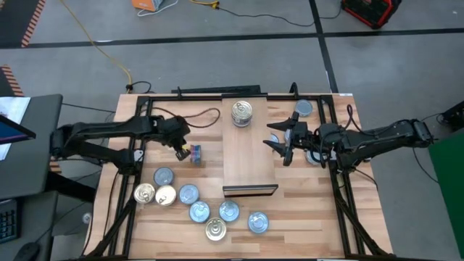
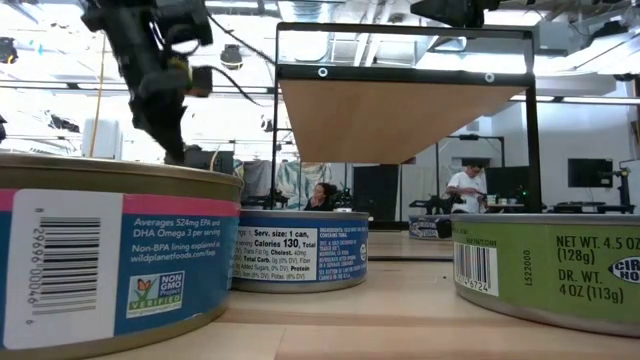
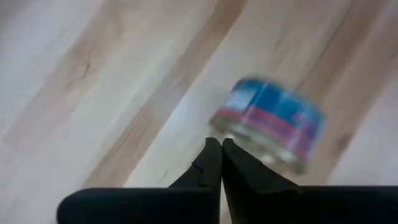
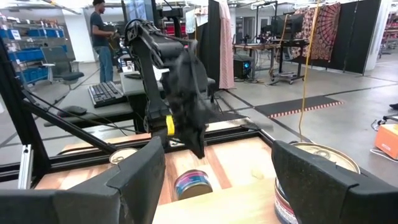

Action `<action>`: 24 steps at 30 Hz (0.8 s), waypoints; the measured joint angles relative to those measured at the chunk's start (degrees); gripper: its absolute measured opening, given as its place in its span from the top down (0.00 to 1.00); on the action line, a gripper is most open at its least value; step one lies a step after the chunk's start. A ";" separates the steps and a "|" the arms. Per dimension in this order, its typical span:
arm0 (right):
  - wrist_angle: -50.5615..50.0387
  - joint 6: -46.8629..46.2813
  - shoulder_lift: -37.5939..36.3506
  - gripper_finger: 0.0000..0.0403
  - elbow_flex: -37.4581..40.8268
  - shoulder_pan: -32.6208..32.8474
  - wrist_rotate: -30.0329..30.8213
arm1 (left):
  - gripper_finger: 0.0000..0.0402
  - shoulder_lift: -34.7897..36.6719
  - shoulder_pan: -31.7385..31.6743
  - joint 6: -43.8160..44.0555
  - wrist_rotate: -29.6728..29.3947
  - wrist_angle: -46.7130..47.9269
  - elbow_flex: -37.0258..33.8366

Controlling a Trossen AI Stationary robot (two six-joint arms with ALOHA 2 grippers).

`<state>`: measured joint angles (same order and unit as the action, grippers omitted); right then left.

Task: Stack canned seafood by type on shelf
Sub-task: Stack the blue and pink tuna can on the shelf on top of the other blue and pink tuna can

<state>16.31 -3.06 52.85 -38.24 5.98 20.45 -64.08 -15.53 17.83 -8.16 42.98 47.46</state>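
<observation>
My left gripper hangs shut just above a blue-and-pink tin that lies tipped on its side on the tabletop left of the shelf; the fingers hold nothing, and the tin shows just beyond them. The light-wood shelf has silver-topped tins stacked at its far end. Several blue-topped and silver-gold tins lie flat on the tabletop near the front left. My right gripper waits open and level over the shelf's right side, fingers wide apart.
One blue-topped tin sits at the far right and another partly under the right arm. Black frame rails run along the table's sides. In the low view, big tins fill the foreground. People stand in the room beyond.
</observation>
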 joint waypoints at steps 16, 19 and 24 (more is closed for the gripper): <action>-0.33 0.98 0.01 0.21 0.00 -0.10 0.00 | 0.34 -4.64 9.55 26.27 0.74 -6.08 0.05; -0.32 1.45 0.01 0.21 0.00 -0.48 -0.02 | 0.22 -7.43 9.94 27.55 1.53 -5.90 0.05; -0.39 1.47 0.01 0.21 0.00 -1.36 -0.02 | 0.14 -11.60 9.88 28.28 1.23 -6.08 0.05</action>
<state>15.92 -1.58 52.86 -38.24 4.62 20.43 -75.68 -5.65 46.12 -6.93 36.90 47.51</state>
